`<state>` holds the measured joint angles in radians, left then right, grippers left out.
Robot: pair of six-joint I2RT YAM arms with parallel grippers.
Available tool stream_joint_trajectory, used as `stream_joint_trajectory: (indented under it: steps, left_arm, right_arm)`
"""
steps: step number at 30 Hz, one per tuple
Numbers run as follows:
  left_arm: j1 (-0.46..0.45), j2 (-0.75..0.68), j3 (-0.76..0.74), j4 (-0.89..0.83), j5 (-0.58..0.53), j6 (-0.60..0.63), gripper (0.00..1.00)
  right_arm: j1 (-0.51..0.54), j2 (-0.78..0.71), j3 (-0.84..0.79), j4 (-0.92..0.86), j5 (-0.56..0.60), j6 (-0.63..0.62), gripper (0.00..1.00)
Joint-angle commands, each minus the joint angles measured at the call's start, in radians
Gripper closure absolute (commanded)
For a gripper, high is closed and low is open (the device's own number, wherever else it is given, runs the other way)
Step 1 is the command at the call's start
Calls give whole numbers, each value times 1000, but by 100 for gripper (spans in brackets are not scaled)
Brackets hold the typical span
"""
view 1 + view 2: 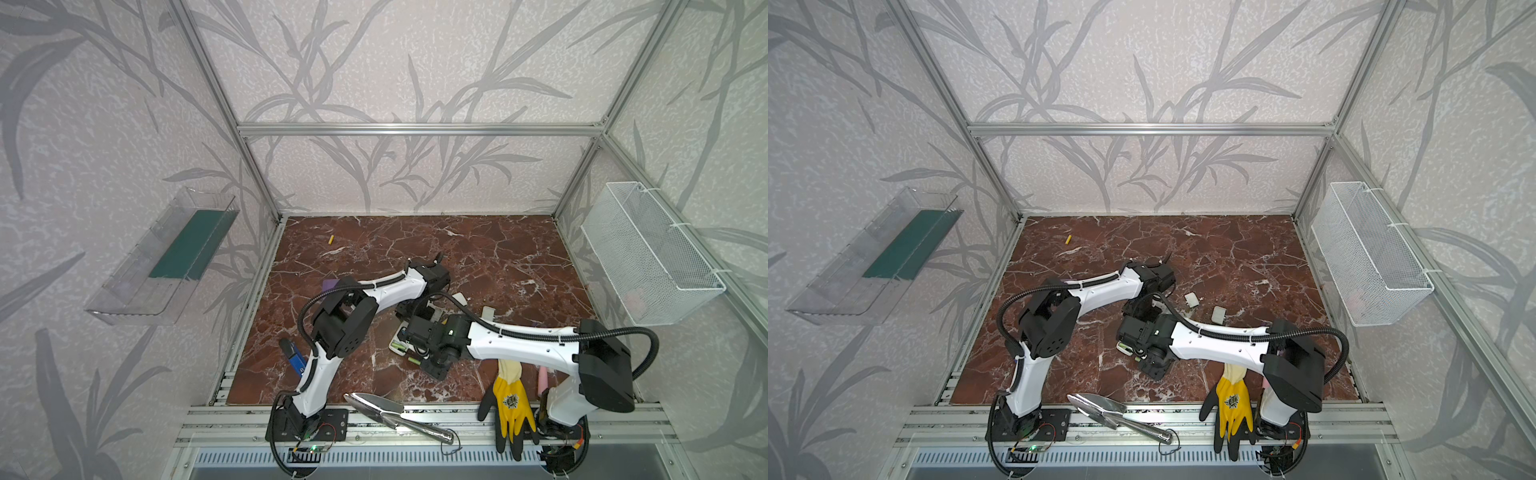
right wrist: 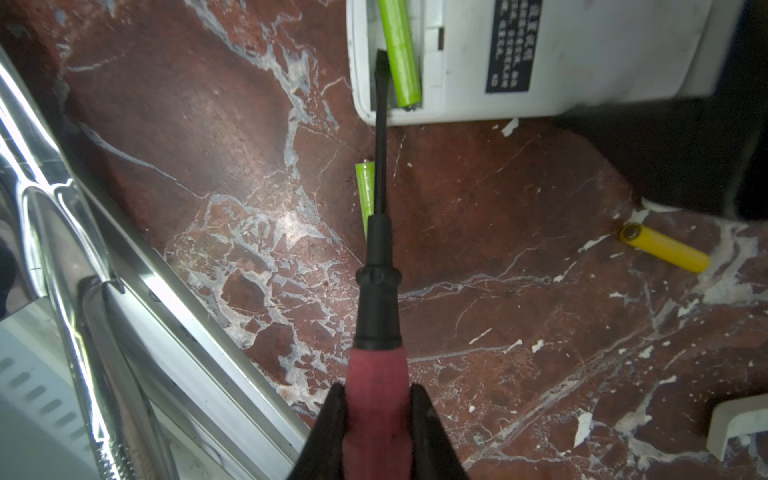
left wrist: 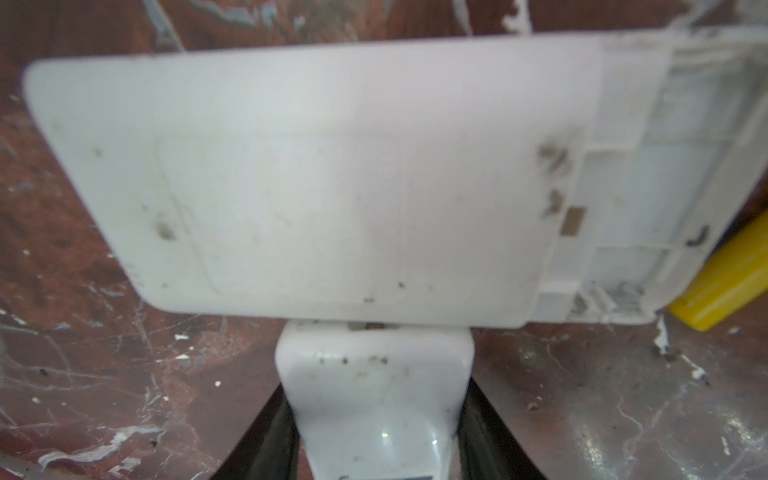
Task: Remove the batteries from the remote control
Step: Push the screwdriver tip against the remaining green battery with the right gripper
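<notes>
Your right jaws (image 2: 376, 390) clamp the pink-handled screwdriver (image 2: 377, 299). Straight ahead, its tip sits beside the seated lime battery (image 2: 401, 54), which lies nearly parallel to the shaft inside the remote control (image 2: 602, 58). Meanwhile your left jaws (image 3: 376, 395) pinch a white piece (image 3: 374, 361).

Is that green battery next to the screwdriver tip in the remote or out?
In. The green battery lies in the remote's open compartment, beside the tip of the screwdriver.

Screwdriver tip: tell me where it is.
In the right wrist view, the screwdriver tip sits inside the white remote's open battery compartment, beside the lime green battery there.
</notes>
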<state>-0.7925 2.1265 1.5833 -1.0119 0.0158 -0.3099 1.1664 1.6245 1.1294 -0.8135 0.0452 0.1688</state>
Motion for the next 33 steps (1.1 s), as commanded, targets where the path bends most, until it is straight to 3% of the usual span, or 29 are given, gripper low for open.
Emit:
stream_joint_trajectory:
  steps: [1,13,17,26,33]
  left_arm:
    - [29,36,-81,54,-123,-42,100]
    - [128,-74,-261,164,-50,-61,64]
    - [147,-98,-290,176,-47,-57,57]
    - [158,-109,-288,170,-51,-48,52]
    - [158,-102,-273,187,-12,-49,53]
  right_arm:
    - [5,-3,-9,19,45,24,100]
    - [1,-2,-18,-10,97,-13,100]
    - [-7,-8,-13,-34,108,-33,100]
    - [-24,-16,-25,-26,96,-71,100]
    - [-23,-21,-59,117,22,-90,100]
